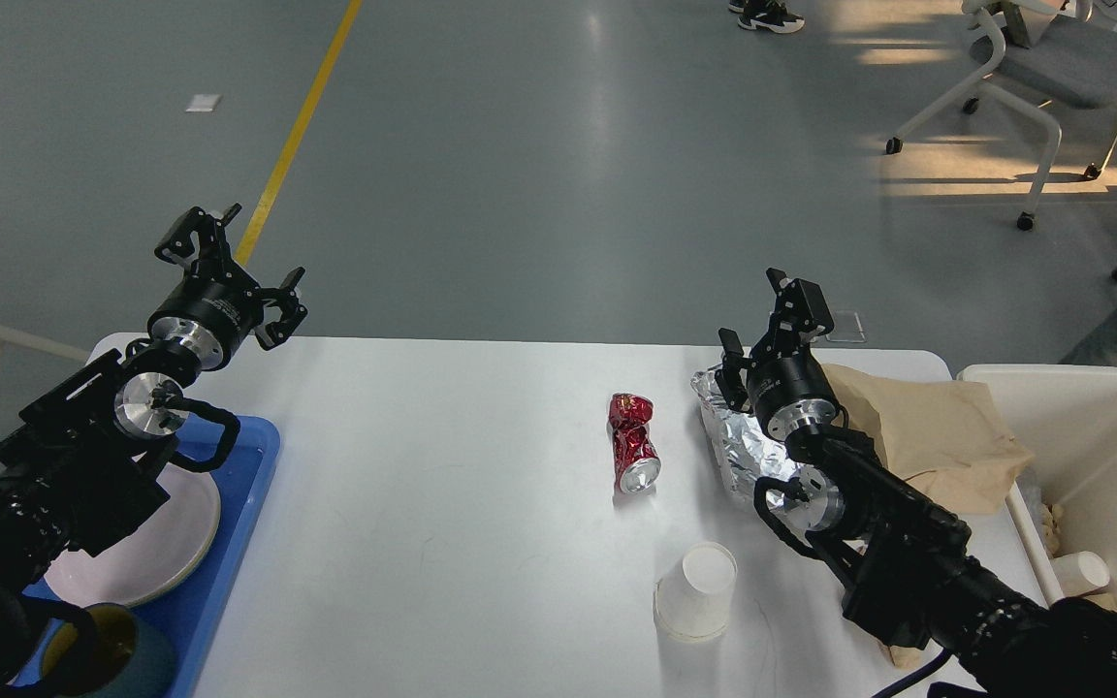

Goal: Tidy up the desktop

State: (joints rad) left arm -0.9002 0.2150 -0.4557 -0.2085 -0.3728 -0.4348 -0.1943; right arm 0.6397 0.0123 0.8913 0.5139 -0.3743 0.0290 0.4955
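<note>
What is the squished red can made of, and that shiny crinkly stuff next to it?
The red can looks like thin metal, probably aluminium: its sides are crumpled and glossy, and its end is bare silver. The shiny stuff looks like aluminium foil: silver, mirror-bright and full of sharp creases.
</note>
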